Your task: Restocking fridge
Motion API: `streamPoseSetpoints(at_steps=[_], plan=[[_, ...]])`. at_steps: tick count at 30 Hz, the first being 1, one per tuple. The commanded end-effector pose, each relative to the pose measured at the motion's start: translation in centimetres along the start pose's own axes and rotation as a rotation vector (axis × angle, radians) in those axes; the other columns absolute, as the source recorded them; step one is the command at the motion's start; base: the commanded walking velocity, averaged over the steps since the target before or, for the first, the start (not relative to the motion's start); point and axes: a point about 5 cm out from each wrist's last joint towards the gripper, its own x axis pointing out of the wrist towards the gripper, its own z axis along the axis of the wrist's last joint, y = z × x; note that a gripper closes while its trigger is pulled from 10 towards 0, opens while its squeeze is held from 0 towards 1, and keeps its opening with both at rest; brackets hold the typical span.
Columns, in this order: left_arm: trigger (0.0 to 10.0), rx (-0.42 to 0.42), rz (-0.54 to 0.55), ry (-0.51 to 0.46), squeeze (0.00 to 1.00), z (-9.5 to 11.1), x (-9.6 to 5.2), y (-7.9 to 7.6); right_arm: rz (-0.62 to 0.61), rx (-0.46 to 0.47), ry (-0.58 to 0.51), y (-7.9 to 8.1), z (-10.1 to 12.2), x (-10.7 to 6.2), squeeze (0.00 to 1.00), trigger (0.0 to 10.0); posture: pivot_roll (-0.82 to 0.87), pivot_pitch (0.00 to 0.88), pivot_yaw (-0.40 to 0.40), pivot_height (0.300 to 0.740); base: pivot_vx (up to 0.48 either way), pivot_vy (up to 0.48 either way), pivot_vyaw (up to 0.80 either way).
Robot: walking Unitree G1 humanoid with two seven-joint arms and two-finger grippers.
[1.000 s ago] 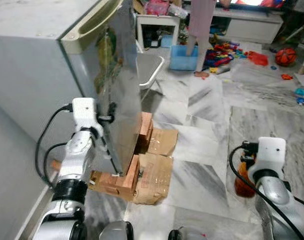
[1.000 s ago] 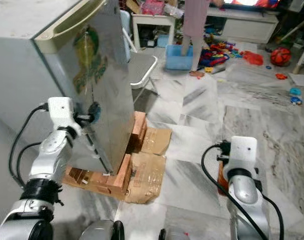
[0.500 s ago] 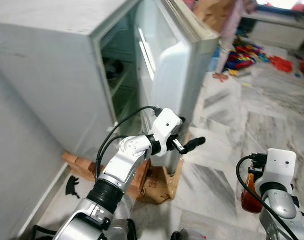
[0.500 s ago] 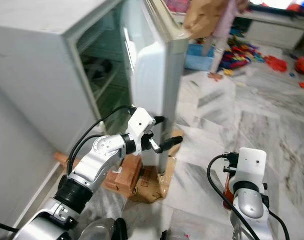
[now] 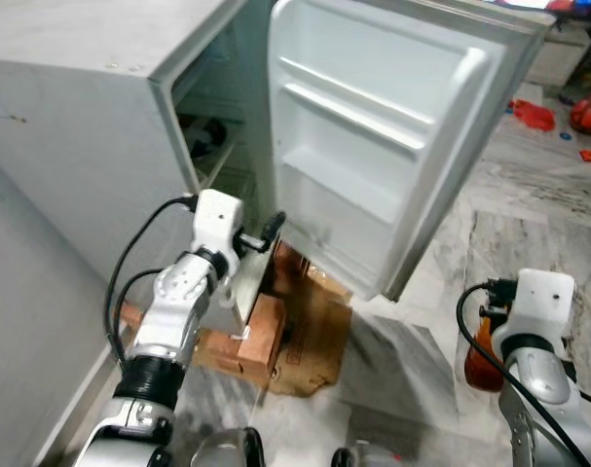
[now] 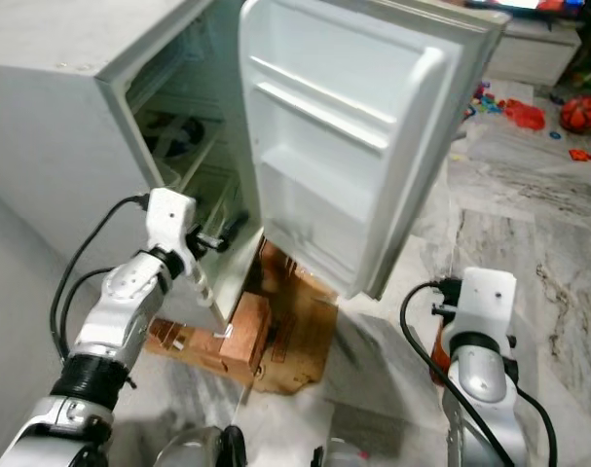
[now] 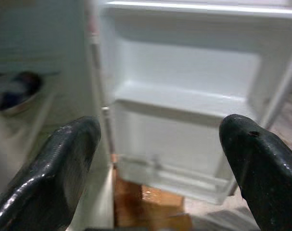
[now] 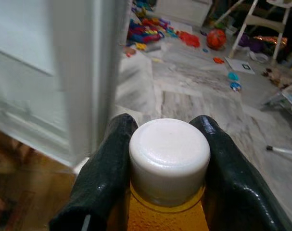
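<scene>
The grey fridge (image 5: 81, 117) stands with its door (image 5: 373, 146) swung wide, the white inner shelves facing me. My left gripper (image 5: 271, 229) is open at the low front of the fridge's opening, beside the hinge side of the door, with nothing between its fingers (image 7: 64, 159). My right gripper (image 8: 165, 127) hangs low at the right, shut on an orange bottle (image 5: 478, 358) with a white cap (image 8: 169, 154). Inside the fridge, a dark bowl-like item (image 7: 16, 91) rests on a shelf, blurred.
Red bricks (image 5: 261, 336) and flattened cardboard (image 5: 319, 326) prop up the fridge's base. Marble floor (image 5: 422, 321) spreads to the right. A red ball (image 5: 587, 112) and toys lie far back right. A grey wall (image 5: 22, 321) runs along the left.
The fridge door went from shut to wide open. My left gripper came off the door's edge and drew back to the fridge's front. The right gripper still holds the bottle.
</scene>
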Motion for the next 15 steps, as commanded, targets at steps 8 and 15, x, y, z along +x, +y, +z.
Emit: streamPoseSetpoints(at_steps=[8, 15], plan=[[10.0, -0.014, 0.044, 0.018, 0.0, -1.0, -2.0, 0.3, 0.022, 0.026, -0.103, 1.9, 2.6, 2.5, 0.0, 10.0, -0.03, 0.042, 0.015, 0.74, 0.0, -0.48, 0.0], [10.0, -0.025, 0.054, 0.017, 0.0, -1.4, -2.2, -0.6, 0.032, 0.028, -0.104, 2.2, 2.7, 2.7, 0.0, 10.0, -0.04, 0.043, 0.008, 0.74, 0.0, -0.48, 0.0]])
